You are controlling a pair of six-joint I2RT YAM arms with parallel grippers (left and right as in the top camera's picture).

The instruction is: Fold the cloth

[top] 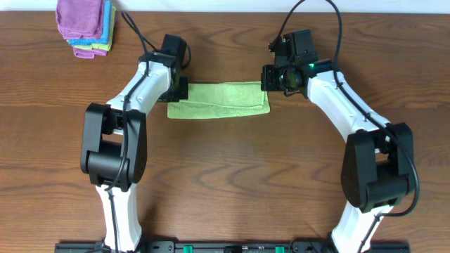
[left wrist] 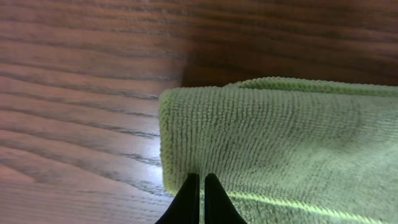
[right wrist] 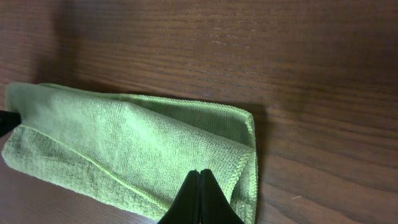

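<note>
A lime-green cloth lies folded into a long, narrow strip near the middle of a dark wooden bench, its length running left to right between two white-and-black robot arms. The left claw sits at the far left corner of the strip and the right claw at the far right corner, the left touching or just above the fabric and the right well above it, as seen from overhead. In the left wrist view, the left claw has its two dark fingertips pressed together over the near edge of the cloth, close to the rounded left end of the fold. Only a hairline shows between the tips, and it cannot be told whether any fabric is caught there. In the right wrist view, the right claw is likewise closed tight above the cloth. There, an upper layer lies slightly askew over a lower one, so a stitched hem runs slantwise across the strip and a sliver of the under layer shows along the far edge. At the far left corner of the bench, well apart from the arms, rests a small stack of folded cloths, purple on top with blue and yellow-green beneath.
</note>
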